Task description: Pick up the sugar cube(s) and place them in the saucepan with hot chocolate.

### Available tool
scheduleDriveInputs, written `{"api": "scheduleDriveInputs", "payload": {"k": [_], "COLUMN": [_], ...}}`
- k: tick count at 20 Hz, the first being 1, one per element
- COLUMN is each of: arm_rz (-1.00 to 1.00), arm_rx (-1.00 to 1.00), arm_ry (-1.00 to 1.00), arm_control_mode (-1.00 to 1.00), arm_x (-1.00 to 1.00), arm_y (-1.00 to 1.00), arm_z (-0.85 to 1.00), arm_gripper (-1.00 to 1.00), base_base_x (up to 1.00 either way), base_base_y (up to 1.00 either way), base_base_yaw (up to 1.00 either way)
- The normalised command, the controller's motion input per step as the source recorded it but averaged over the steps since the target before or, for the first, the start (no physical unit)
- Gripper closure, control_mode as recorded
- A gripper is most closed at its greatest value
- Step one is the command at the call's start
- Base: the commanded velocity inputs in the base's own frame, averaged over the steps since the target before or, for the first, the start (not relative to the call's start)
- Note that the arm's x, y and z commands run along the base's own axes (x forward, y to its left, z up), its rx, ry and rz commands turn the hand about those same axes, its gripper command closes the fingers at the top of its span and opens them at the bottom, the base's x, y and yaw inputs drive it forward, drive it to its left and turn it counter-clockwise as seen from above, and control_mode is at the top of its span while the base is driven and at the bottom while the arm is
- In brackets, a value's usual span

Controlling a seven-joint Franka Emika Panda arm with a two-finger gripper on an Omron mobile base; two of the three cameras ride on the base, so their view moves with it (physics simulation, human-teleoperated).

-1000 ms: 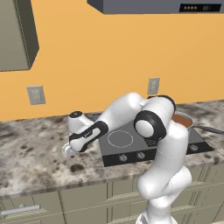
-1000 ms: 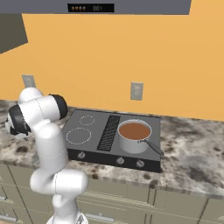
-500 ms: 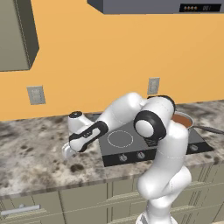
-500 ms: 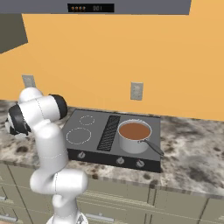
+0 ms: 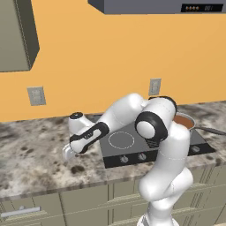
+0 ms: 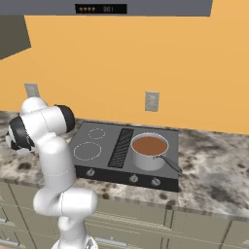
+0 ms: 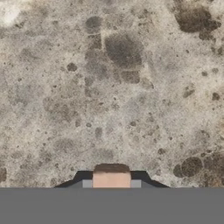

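In the hand view my gripper (image 7: pixel 111 184) is shut on the sugar cube (image 7: pixel 111 176), a small pale pinkish block pinched between the two fingertips just above the speckled granite. From the left base view, the gripper (image 5: pixel 68 152) reaches down to the counter left of the stove. The saucepan with hot chocolate (image 5: pixel 183 120) stands on the stove's right side, far to the right of the gripper. In the right base view the saucepan (image 6: pixel 149 151) shows its reddish-brown liquid and a dark handle pointing to the front right.
A black cooktop (image 6: pixel 102 151) with white burner rings and front knobs lies between the gripper and the pan. Granite counter (image 5: pixel 31 154) extends left of the stove. An orange wall with outlets (image 5: pixel 36 96) rises behind, and a range hood hangs overhead.
The jaws have stayed closed on the sugar cube. The arm has stayed in the same place over the counter.
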Motion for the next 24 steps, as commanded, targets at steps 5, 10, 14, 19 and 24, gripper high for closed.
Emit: {"api": "scheduleDriveInputs", "payload": {"k": [5,10,14,19,24], "arm_rz": [0.02,-0.19,-0.23,-0.16,-0.14], "arm_rx": [0.02,0.08,0.0,0.0,0.0], "arm_ry": [-0.06,0.01,0.03,0.0,0.0], "arm_control_mode": [-1.0,-1.0,-1.0,-1.0,-1.0], "arm_x": [0.0,0.02,0.1,0.0,0.0], "arm_y": [-0.23,-0.71,-1.0,-0.99,-0.98], "arm_z": [0.38,0.97,1.0,1.0,0.91], "arm_gripper": [1.0,1.0,1.0,1.0,1.0], "base_base_x": [0.0,0.0,0.0,0.0,0.0], "base_base_y": [0.0,0.0,0.0,0.0,0.0], "base_base_yaw": [0.0,0.0,0.0,0.0,0.0]}}
